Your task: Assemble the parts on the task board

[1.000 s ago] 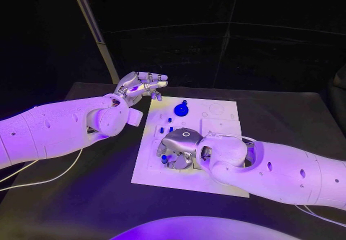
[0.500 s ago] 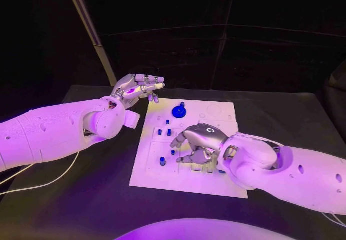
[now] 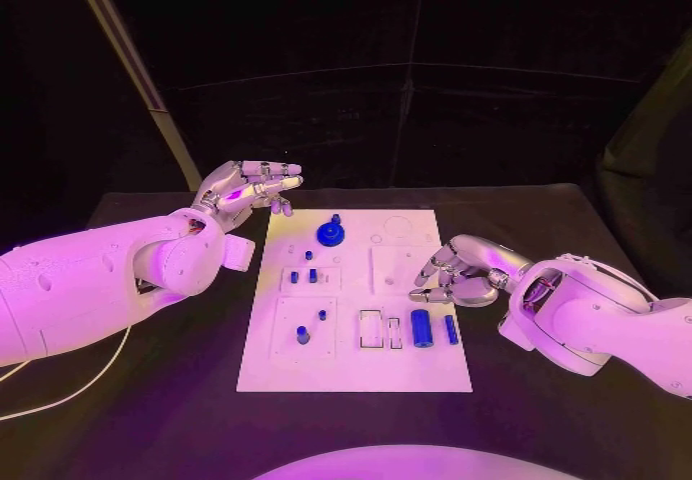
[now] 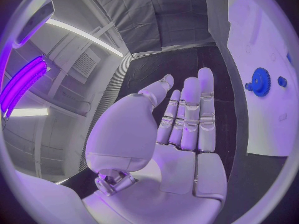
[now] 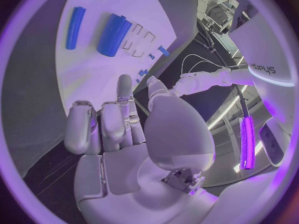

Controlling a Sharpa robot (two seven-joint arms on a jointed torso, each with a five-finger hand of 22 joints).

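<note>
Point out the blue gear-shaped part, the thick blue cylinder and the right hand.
Blue gear-shaped part point(image 3: 330, 234): head view, on its round toothed disc.
Thick blue cylinder point(image 3: 421, 328): head view, on the middle of its barrel.
Right hand point(image 3: 464, 272): head view, on the silver back above the curled fingers.

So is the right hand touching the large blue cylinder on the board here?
Apart. In the head view the right hand hovers at the task board's right edge, with white board showing between its fingers and the large blue cylinder.
</note>
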